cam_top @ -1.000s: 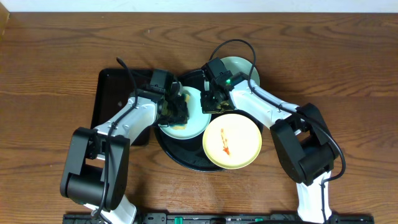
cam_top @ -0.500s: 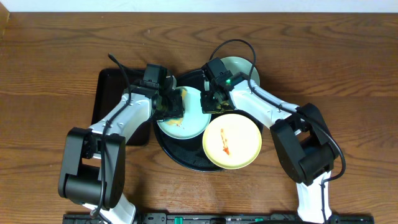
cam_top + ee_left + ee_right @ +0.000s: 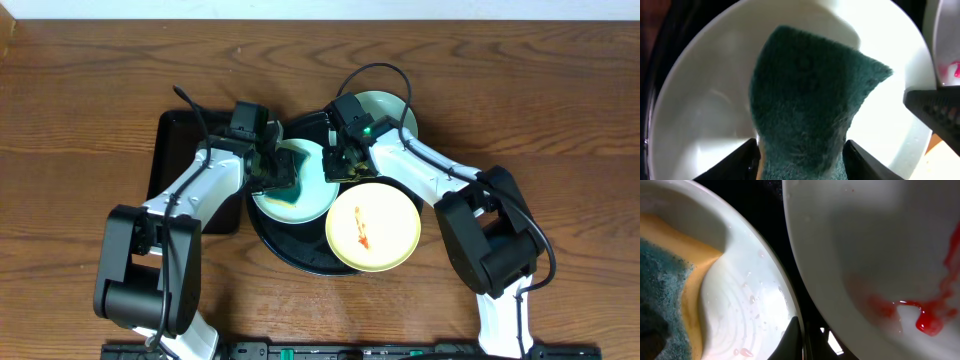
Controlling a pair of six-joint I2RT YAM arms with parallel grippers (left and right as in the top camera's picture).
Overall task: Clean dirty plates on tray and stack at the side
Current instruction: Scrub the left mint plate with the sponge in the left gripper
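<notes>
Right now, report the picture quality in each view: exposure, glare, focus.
Overhead: sharp, evenly lit. Left wrist: the plate is washed out near white; the green sponge on it is soft. Right wrist: the red smear is blurred; small wet glints on the left-hand plate.

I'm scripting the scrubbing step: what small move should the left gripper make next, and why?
Probably close on the sponge to grip it before wiping the light blue plate. The left gripper is open around the sponge, which lies loose on that plate, covering only part of it, and the shut right gripper sits at the plate's rim, apparently steadying it.
</notes>
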